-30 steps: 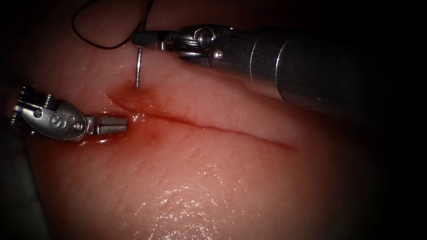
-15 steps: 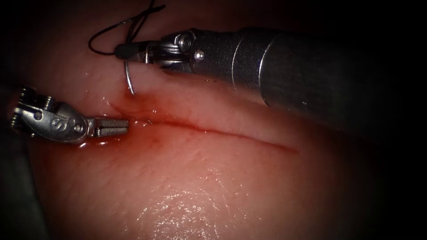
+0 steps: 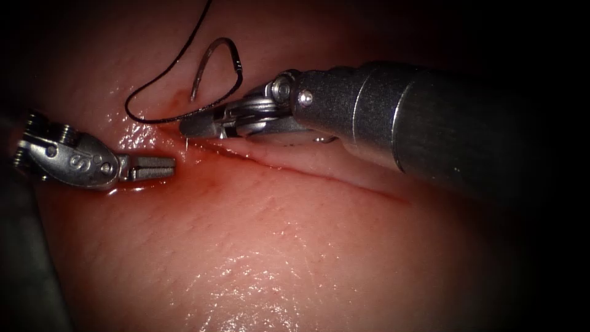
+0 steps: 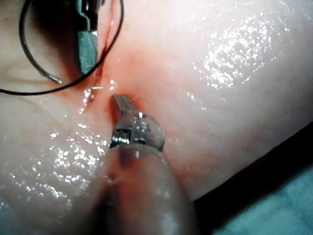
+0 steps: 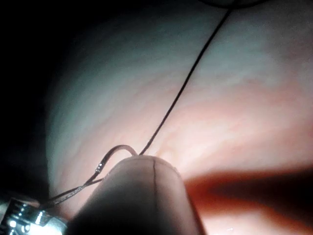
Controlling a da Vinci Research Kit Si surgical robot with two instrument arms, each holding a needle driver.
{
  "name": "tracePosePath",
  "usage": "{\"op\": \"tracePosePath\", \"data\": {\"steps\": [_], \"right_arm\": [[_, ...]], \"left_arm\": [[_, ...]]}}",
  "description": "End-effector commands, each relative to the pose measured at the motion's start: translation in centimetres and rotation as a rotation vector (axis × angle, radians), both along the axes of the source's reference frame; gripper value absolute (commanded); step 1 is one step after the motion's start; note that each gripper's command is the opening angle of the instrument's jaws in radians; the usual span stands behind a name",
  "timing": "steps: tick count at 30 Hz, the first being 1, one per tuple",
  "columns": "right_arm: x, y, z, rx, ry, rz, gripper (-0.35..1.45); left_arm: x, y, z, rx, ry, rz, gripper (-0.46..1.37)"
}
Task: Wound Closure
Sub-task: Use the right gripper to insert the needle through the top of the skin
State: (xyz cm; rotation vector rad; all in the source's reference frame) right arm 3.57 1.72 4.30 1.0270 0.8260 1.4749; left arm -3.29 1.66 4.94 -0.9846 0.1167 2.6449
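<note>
Both grippers closed; right is off the needle, which is in the tissue.

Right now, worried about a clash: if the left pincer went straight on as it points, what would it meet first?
Likely the red fluid at the cut's left end, then the tip of the right pincer, which is off the needle; depth is unclear.

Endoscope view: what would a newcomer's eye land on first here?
The right tool, entering above the cut, is off the curved needle; the needle is driven into the tissue, black thread looping beside it. The left tool, jaws shut on nothing, rests in red fluid at the cut's left end.
</note>
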Motion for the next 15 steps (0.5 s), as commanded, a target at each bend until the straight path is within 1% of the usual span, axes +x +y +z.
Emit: {"op": "tracePosePath", "data": {"steps": [1, 3, 4, 5, 6, 7, 8, 9, 10, 11, 12, 13, 15], "right_arm": [[0.01, -0.05, 0.01, -0.048, 0.011, -0.020, -0.35], [-0.01, -0.08, 0.01, -0.090, 0.020, -0.033, -0.35], [-0.03, -0.09, 0.01, -0.131, 0.038, -0.040, -0.15], [-0.09, -0.08, 0.00, -0.157, 0.067, -0.033, 0.36], [-0.11, -0.07, -0.01, -0.170, 0.080, -0.030, 0.66], [-0.17, -0.05, -0.03, -0.200, 0.109, -0.024, 0.82], [-0.22, -0.04, -0.04, -0.203, 0.127, -0.009, 0.82], [-0.27, -0.02, -0.06, -0.217, 0.126, 0.002, 0.86], [-0.34, -0.01, -0.07, -0.281, 0.119, -0.007, 0.87], [-0.37, 0.00, -0.07, -0.299, 0.116, -0.009, 0.91], [-0.43, 0.01, -0.07, -0.333, 0.106, -0.010, 1.08], [-0.48, 0.03, -0.07, -0.384, 0.100, -0.017, 1.19], [-0.54, 0.05, -0.05, -0.431, 0.096, -0.022, 1.27]], "left_arm": [[0.00, 0.00, 0.00, 0.004, -0.001, 0.004, -0.35], [0.01, 0.00, -0.01, 0.005, -0.002, 0.004, -0.35], [0.01, 0.00, -0.01, 0.005, -0.002, 0.004, -0.35], [0.02, 0.00, -0.02, 0.006, -0.002, 0.005, -0.35], [0.02, 0.00, -0.02, 0.004, -0.001, 0.004, -0.35], [0.03, 0.00, -0.02, 0.004, -0.001, 0.004, -0.35], [0.03, 0.00, -0.01, 0.004, -0.001, 0.005, -0.35], [0.04, 0.00, -0.01, 0.004, -0.001, 0.005, -0.35], [0.03, 0.00, -0.01, 0.004, -0.001, 0.005, -0.35], [0.03, 0.00, -0.01, 0.004, -0.001, 0.005, -0.35], [0.03, 0.00, -0.02, 0.004, -0.001, 0.004, -0.35], [0.03, 0.00, -0.02, 0.004, -0.001, 0.004, -0.35], [0.03, 0.00, -0.02, 0.004, -0.001, 0.004, -0.35]]}}
